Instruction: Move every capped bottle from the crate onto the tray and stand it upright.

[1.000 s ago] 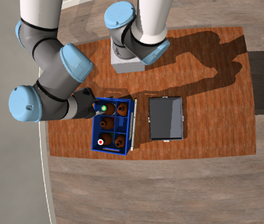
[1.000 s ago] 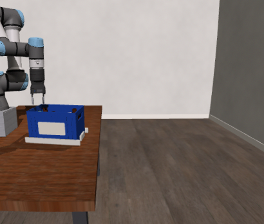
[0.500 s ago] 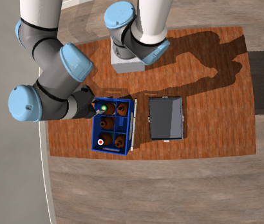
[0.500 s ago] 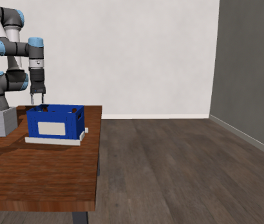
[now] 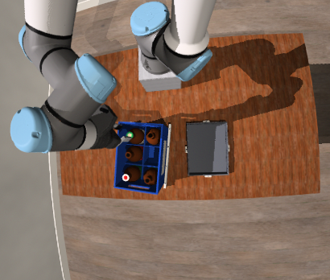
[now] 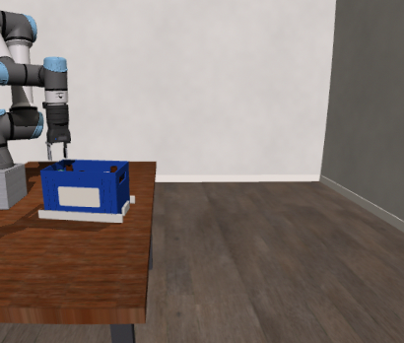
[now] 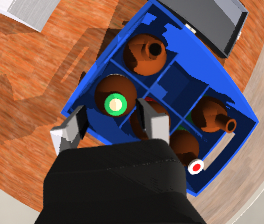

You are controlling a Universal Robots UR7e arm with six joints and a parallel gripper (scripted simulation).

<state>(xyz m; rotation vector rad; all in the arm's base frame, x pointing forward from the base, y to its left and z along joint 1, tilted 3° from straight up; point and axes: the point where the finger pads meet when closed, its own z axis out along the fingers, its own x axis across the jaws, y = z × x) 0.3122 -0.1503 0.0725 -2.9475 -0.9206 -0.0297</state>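
A blue crate point(image 5: 143, 158) holds several brown bottles. One has a green cap point(image 5: 129, 134) in the crate's far left cell. One has a red cap point(image 5: 125, 177) in the near left cell. Open bottles stand in other cells, such as the far right one point(image 5: 152, 136). The dark grey tray point(image 5: 207, 148) lies empty to the right of the crate. My gripper point(image 7: 111, 112) is open, above the crate, with its fingers on either side of the green-capped bottle point(image 7: 115, 104) in the wrist view. From the side the gripper point(image 6: 57, 151) hangs just above the crate rim point(image 6: 86, 187).
The arm's grey base block point(image 5: 158, 79) stands behind the crate. The crate shows on a white base plate point(image 6: 83, 216) near the table's right edge in the side view. The table's right edge there runs close to the crate's right side.
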